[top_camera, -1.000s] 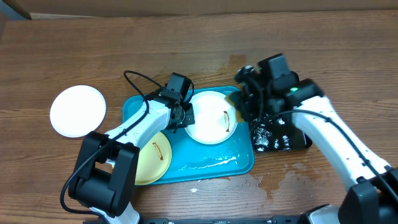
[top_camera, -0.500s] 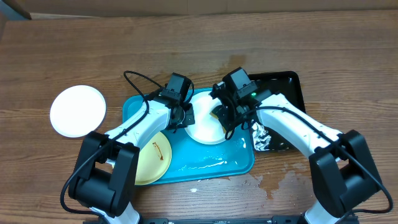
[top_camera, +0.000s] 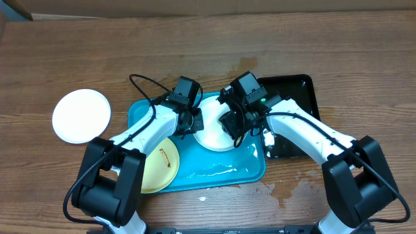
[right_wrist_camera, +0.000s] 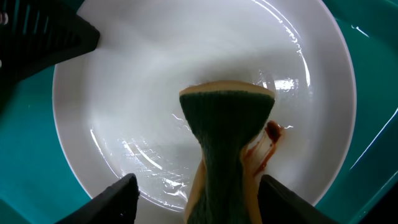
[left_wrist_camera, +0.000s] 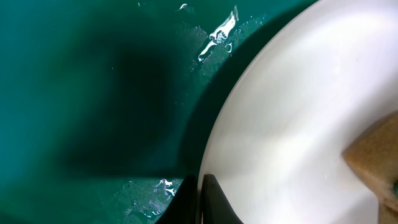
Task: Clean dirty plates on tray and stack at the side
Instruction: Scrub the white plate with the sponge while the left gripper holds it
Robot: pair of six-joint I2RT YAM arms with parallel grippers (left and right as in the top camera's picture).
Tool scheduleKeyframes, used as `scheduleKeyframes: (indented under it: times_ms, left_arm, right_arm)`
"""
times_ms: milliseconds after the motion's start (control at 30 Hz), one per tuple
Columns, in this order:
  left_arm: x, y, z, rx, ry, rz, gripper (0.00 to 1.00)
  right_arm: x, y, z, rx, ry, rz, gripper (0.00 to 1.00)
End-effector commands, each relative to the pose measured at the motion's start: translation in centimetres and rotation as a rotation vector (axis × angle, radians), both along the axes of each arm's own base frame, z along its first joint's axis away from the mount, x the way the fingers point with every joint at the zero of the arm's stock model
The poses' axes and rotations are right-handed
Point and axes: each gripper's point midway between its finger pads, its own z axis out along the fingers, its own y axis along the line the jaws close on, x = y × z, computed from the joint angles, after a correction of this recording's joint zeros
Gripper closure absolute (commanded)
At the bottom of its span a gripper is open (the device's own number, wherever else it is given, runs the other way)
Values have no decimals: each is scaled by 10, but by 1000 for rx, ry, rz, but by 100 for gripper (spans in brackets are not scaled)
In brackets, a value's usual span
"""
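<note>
Right arm point(top_camera: 305, 130) swung over white plate point(top_camera: 208, 134), pincer point(right_wrist_camera: 198, 196) spread.

Both my arms look alike: the left arm point(top_camera: 140, 133) and the right arm point(top_camera: 312, 133) have glossy white link shells between chunky black joint housings, biggest at the near edge. A thin black cable point(top_camera: 140, 83) loops off the left wrist block. A small green light point(top_camera: 263, 99) glows on the right one. The fingers point(right_wrist_camera: 115, 198) are matte black.

Centre frame, a white plate point(top_camera: 209, 134) sits on the turquoise tray point(top_camera: 221, 170). The left gripper point(top_camera: 195, 121) is at its left rim and the right gripper point(top_camera: 231, 123) over it. A yellow-green plate point(top_camera: 160, 173) lies lower left.
</note>
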Motion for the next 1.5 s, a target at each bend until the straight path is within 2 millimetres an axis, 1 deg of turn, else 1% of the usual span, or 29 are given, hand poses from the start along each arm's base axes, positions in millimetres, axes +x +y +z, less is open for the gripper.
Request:
scheduleKeyframes:
  times_ms: [0, 167, 300, 400, 433, 533, 633, 733, 767, 967, 1067, 1100, 1167, 1200, 1300, 1333, 1367, 1467]
  left_arm:
    - [-4, 1, -4, 11, 8, -29, 96]
    - [-4, 1, -4, 11, 8, -29, 96]
    - [-4, 1, -4, 11, 8, -29, 96]
    - [-4, 1, -4, 11, 8, -28, 96]
    - [-4, 1, -4, 10, 8, -28, 96]
    - [-4, 1, -4, 11, 9, -28, 96]
    - [-4, 1, -4, 10, 9, -28, 96]
    - [-4, 1, -4, 11, 8, -28, 96]
    - [-4, 1, -4, 11, 8, -28, 96]
    - [-4, 1, -4, 11, 9, -28, 96]
    - [-4, 1, -4, 11, 9, -28, 96]
    - [-4, 1, -4, 11, 9, -28, 96]
    - [-4, 1, -4, 11, 9, -28, 96]
    - [-4, 1, -4, 11, 9, -28, 96]
    - [-4, 1, -4, 11, 9, -28, 96]
    - [-4, 1, -4, 11, 9, -28, 96]
    - [-4, 1, -4, 11, 9, -28, 96]
    - [-4, 1, -4, 11, 9, -27, 96]
  right_arm:
    - [-1, -1, -3, -12, -8, -1, 36]
    - [-1, -8, -14, -63, -21, -9, 37]
    - [-5, -4, -21, -102, -27, 12, 39]
    - [-10, -2, -25, -146, -40, 29, 47]
    - [-13, -2, -26, -173, -47, 39, 52]
    - [-19, -5, -28, -227, -56, 55, 60]
    - [-23, -8, -29, -261, -54, 34, 65]
    - [-24, -9, -30, -259, -42, 5, 81]
    - [-24, -9, -30, -258, -39, -9, 83]
    - [-26, -11, -30, -259, -22, -38, 80]
    - [-30, -13, -31, -266, -2, -61, 60]
    - [-31, -14, -32, -268, 4, -60, 58]
    - [-33, -16, -32, -276, 14, -63, 57]
    - [-34, -17, -32, -278, 21, -74, 61]
    - [-37, -19, -33, -285, 32, -82, 77]
    - [-37, -19, -33, -286, 34, -82, 81]
    - [-37, -19, -33, -286, 33, -82, 84]
    - [-38, -20, -34, -288, 35, -82, 87]
